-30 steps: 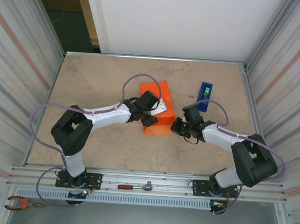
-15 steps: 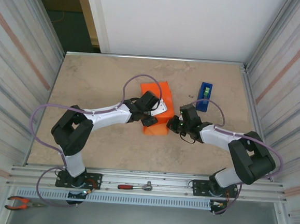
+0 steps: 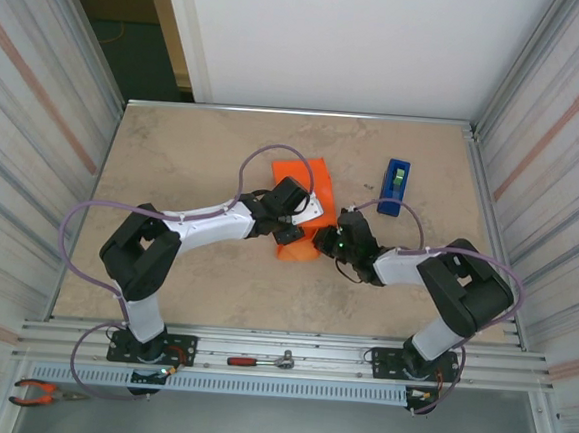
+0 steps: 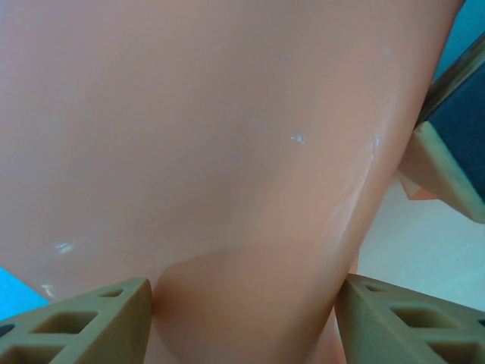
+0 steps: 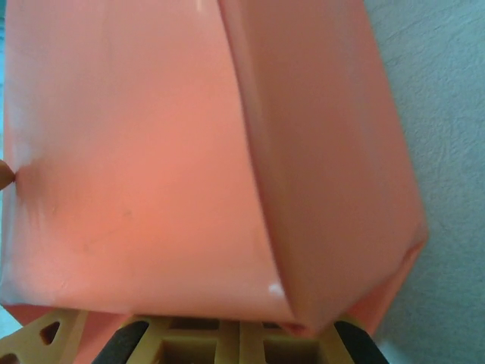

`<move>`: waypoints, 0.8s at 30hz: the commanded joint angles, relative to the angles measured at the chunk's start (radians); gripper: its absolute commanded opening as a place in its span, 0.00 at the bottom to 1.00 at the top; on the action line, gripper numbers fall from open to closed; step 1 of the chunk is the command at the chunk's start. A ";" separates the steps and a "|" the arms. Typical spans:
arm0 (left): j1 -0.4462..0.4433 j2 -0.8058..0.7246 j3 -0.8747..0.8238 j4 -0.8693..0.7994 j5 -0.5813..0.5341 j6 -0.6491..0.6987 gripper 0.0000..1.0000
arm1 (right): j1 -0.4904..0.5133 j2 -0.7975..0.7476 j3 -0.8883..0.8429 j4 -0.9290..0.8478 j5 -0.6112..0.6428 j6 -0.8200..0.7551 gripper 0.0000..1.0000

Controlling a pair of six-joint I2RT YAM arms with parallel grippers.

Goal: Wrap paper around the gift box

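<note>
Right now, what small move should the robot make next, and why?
Probably the right gripper should press the paper flat on that side: the left gripper is over it, still open, and a corner fold bulges out there.

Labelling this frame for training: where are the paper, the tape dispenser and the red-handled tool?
paper [image 3: 296, 169], top view, bare far part of its top face.
tape dispenser [image 3: 394, 188], top view, middle of blue body.
red-handled tool [image 3: 242, 360], top view, its red handle.

Bright, even light; paper [image 4: 227, 152] blurred, faintly glinting in wrist views.
</note>
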 commanded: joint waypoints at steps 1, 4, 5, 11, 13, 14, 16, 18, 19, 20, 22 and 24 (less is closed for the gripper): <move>-0.015 0.050 -0.020 -0.030 0.034 0.001 0.63 | 0.043 0.041 -0.008 0.118 -0.040 0.028 0.16; -0.016 0.049 -0.020 -0.030 0.034 0.001 0.63 | 0.051 0.054 -0.013 0.121 -0.044 0.034 0.27; -0.016 0.049 -0.020 -0.030 0.034 0.000 0.62 | 0.054 0.053 -0.017 0.122 -0.046 0.036 0.29; -0.019 0.049 -0.022 -0.030 0.032 0.000 0.62 | 0.052 -0.002 -0.059 0.104 -0.045 0.049 0.34; -0.021 0.050 -0.022 -0.031 0.032 0.000 0.62 | 0.045 -0.044 -0.065 0.079 -0.055 0.043 0.35; -0.021 0.050 -0.022 -0.031 0.032 0.000 0.62 | 0.041 -0.065 -0.071 0.066 -0.064 0.037 0.36; -0.022 0.050 -0.022 -0.031 0.032 0.000 0.62 | 0.027 -0.129 -0.083 0.020 -0.074 0.019 0.38; -0.022 0.052 -0.022 -0.029 0.034 -0.002 0.62 | 0.010 -0.201 -0.090 -0.038 -0.082 -0.001 0.39; -0.023 0.055 -0.022 -0.030 0.032 0.000 0.62 | -0.001 -0.242 -0.096 -0.071 -0.085 -0.010 0.40; -0.024 0.054 -0.022 -0.031 0.032 -0.001 0.62 | -0.013 -0.277 -0.101 -0.099 -0.088 -0.018 0.41; -0.026 0.055 -0.022 -0.031 0.029 -0.001 0.61 | -0.051 -0.361 -0.118 -0.173 -0.090 -0.036 0.42; -0.026 0.055 -0.022 -0.031 0.029 0.002 0.62 | -0.099 -0.429 -0.133 -0.238 -0.089 -0.048 0.42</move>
